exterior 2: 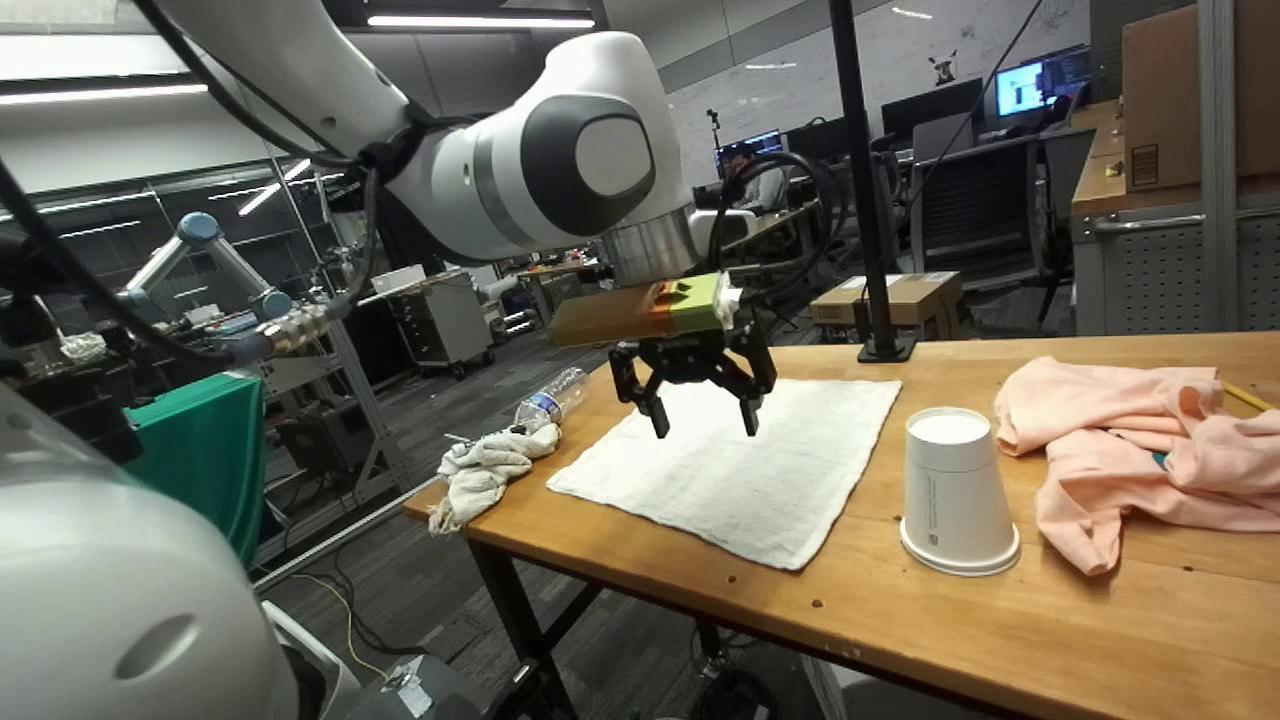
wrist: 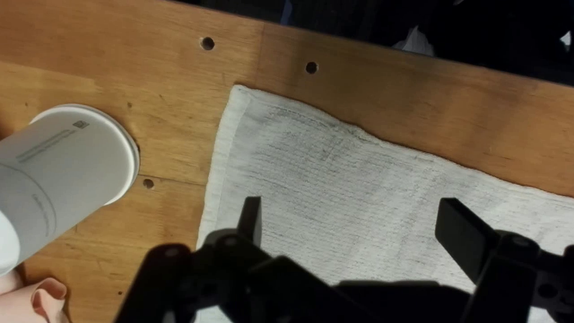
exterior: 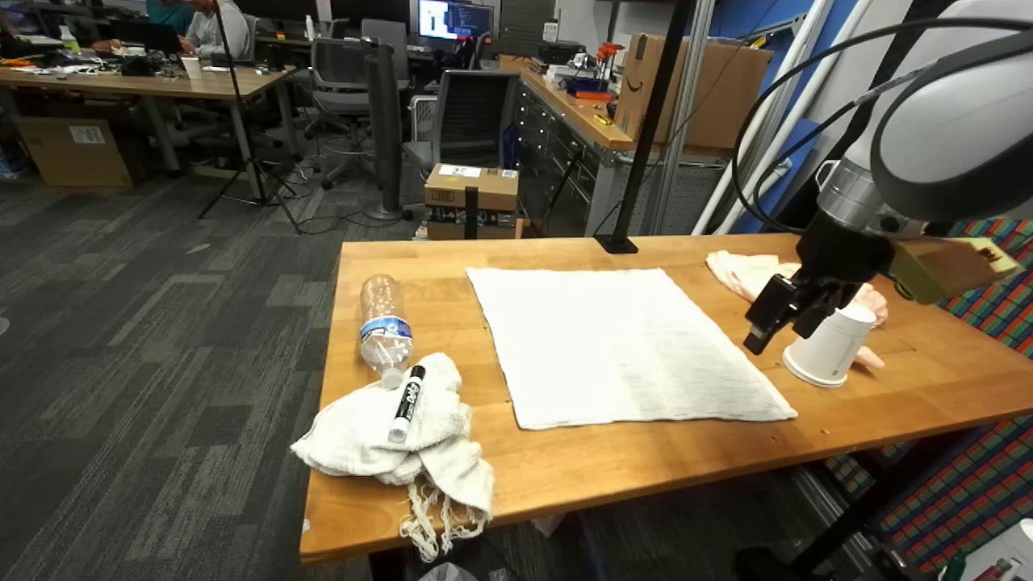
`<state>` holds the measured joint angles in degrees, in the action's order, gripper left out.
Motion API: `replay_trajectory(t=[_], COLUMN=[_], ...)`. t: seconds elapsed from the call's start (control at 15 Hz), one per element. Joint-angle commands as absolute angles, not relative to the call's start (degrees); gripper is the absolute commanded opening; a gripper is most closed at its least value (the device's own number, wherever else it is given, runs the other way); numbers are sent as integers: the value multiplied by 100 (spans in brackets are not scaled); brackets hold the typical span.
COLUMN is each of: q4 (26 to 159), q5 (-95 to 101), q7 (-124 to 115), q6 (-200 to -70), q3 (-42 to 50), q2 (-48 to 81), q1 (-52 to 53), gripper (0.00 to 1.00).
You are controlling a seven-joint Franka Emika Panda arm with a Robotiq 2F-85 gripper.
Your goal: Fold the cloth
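Lying flat on the wooden table [exterior: 629, 456], the off-white cloth [exterior: 597, 347] spreads between crumpled pink fabric [exterior 2: 1130, 478] and a fringed rag [exterior: 440, 436]. My gripper [exterior 2: 705, 425] hangs over the cloth, jaws wide apart, holding nothing; near me stands an upturned paper cup [exterior 2: 958, 500]. A marker [exterior: 407, 404] tops the rag.
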<state>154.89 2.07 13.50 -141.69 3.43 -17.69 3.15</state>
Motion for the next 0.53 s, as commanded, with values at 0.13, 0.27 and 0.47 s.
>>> replay_trajectory(t=[0.13,0.27,0.47], q4=[15270,15216,15154], q5=[151,128,78], q7=[1563,1587,1637], q6=[-14662,-14791,-14931], q3=[454,493,538], q2=[-1103,-884,-576], q1=[186,129,35], gripper=[100,100,100])
